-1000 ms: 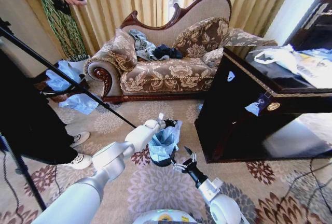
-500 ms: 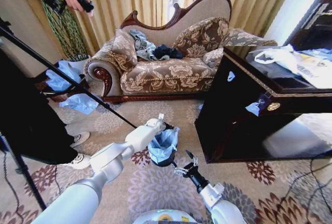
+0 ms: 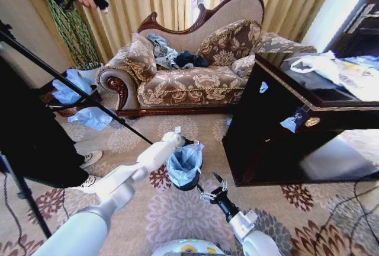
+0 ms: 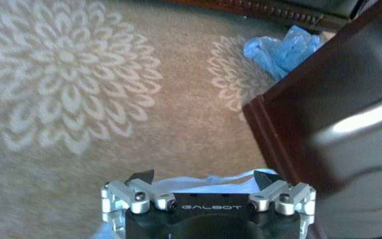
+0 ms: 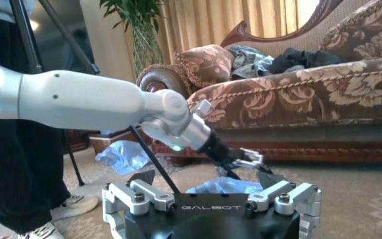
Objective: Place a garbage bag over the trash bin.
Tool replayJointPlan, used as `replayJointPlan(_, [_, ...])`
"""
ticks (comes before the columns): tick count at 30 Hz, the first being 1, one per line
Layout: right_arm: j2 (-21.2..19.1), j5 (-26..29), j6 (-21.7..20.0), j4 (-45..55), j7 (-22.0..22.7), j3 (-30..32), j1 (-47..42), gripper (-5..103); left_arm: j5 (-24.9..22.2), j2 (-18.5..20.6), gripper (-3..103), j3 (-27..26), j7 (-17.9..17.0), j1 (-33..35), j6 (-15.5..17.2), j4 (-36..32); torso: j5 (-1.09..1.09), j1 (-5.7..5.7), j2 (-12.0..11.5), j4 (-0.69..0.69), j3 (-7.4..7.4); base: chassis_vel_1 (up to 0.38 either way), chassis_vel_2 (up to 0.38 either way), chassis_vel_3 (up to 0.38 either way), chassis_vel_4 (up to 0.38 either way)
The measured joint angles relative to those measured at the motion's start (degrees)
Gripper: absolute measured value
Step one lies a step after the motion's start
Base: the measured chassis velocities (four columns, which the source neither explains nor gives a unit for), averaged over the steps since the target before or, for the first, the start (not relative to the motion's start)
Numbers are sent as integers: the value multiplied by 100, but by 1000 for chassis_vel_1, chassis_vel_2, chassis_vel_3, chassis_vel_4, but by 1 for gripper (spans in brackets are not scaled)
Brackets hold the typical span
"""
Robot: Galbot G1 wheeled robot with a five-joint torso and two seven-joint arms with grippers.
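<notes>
Garbage bag (image 3: 184,164), pale blue and thin, now sits gathered over the mouth of the trash bin (image 3: 187,184), which stands on the carpet (image 3: 172,208) in front of the sofa (image 3: 189,75). A second ago the plastic stood up taller on the bin's far side, with a flap rising towards the sofa; now it has sunk and sits more compactly around the rim, and only a dark crescent of the bin shows below it on the near side.

The left claw (image 3: 188,142) has shifted slightly left along the bin's far edge, the side nearest the sofa. Its fingers (image 4: 141,176) stand spread, with a pale fold of bag between them, and they do not grip it but merely hover above it. From the right wrist view that claw (image 5: 247,162) hangs just above the crumpled plastic.

The right claw (image 3: 211,186) waits just beside the bin on the side away from the sofa, fingers apart and holding nothing.

The lower, tidier bag suggests the lining is well along, and the near rim looks covered.
</notes>
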Motion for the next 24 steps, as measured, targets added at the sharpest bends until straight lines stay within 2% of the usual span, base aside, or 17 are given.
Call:
replayJointPlan(3, [11, -21, 0, -2, 0, -12, -15, 100, 181, 44, 100, 0, 176, 22, -128, -62, 0, 0, 0, 0, 0, 0, 0, 0, 0])
replayJointPlan(6, [26, -80, 0, -13, 43, -12, -54, 100, 690, -21, 100, -190, 494, 60, -367, -69, 0, 0, 0, -3, 0, 0, 0, 0, 0])
replayJointPlan(7, [32, -181, -10, -20, 197, 5, -65, 100, 874, 23, 100, -272, 596, 92, -468, -201, 0, 0, 0, -4, 0, 0, 0, 0, 0])
replayJointPlan(8, [32, -181, -10, -20, 197, 5, -65, 100, 874, 23, 100, -272, 596, 92, -468, -201, 0, 0, 0, -4, 0, 0, 0, 0, 0])
replayJointPlan(9, [44, -320, -105, -22, 435, 23, -62, 100, 1048, 141, 100, -332, 679, 137, -569, -469, 0, 0, 0, -4, 0, 0, 0, 0, 0])
replayJointPlan(10, [56, -447, -387, -14, 879, 12, -14, 100, 1275, 381, 100, -358, 752, 223, -682, -931, -1, 0, 0, -6, 0, 0, 0, 0, 0])
replayJointPlan(11, [56, -447, -387, -14, 879, 12, -14, 100, 1275, 381, 100, -358, 752, 223, -682, -931, -1, 0, 0, -6, 0, 0, 0, 0, 0])
replayJointPlan(14, [53, -345, -1306, 73, 1670, -62, 216, 100, 1833, 1116, 100, -465, 866, 515, -811, -2098, 1, 0, 0, -3, 0, 0, 0, 0, 0])
replayJointPlan(15, [53, -345, -1306, 73, 1670, -62, 216, 100, 1833, 1116, 100, -465, 866, 515, -811, -2098, 1, 0, 0, -3, 0, 0, 0, 0, 0])
replayJointPlan(17, [1, -213, -1910, 109, 2042, -60, 415, 100, 2368, 2063, 100, -941, 898, 1085, -898, -3256, -1, 0, 0, -1, 0, 0, 0, 0, 0])
replayJointPlan(18, [-12, -164, -2022, 109, 2137, -62, 452, 100, 2536, 2377, 100, -1186, 921, 1350, -963, -3650, 3, 0, 0, 3, 0, 0, 0, 0, 0])
replayJointPlan(19, [-12, -164, -2022, 109, 2137, -62, 452, 100, 2536, 2377, 100, -1186, 921, 1350, -963, -3650, 3, 0, 0, 3, 0, 0, 0, 0, 0])
replayJointPlan(20, [-11, -86, -2160, 96, 2271, -94, 507, 100, 2667, 2756, 100, -1487, 961, 1720, -1090, -4186, -4, 0, 0, 1, 0, 0, 0, 0, 0])
replayJointPlan(21, [-5, -64, -2206, 71, 2326, -118, 528, 100, 2697, 2950, 100, -1639, 962, 1920, -1144, -4432, -5, 0, 0, 2, -1, 0, 0, 0, 0])
replayJointPlan(22, [29, -55, -2251, 27, 2411, -163, 556, 100, 2701, 3249, 100, -1873, 972, 2304, -1273, -4847, 3, -1, 0, 3, -1, 0, 0, 0, 0])
replayJointPlan(23, [29, -55, -2251, 27, 2411, -163, 556, 100, 2701, 3249, 100, -1873, 972, 2304, -1273, -4847, 3, -1, 0, 3, -1, 0, 0, 0, 0])
replayJointPlan(24, [72, -56, -2304, -9, 2523, -229, 604, 100, 2704, 3424, 100, -2098, 1034, 2706, -1421, -5261, 1, -1, 0, 2, -1, 0, 0, 0, 0])
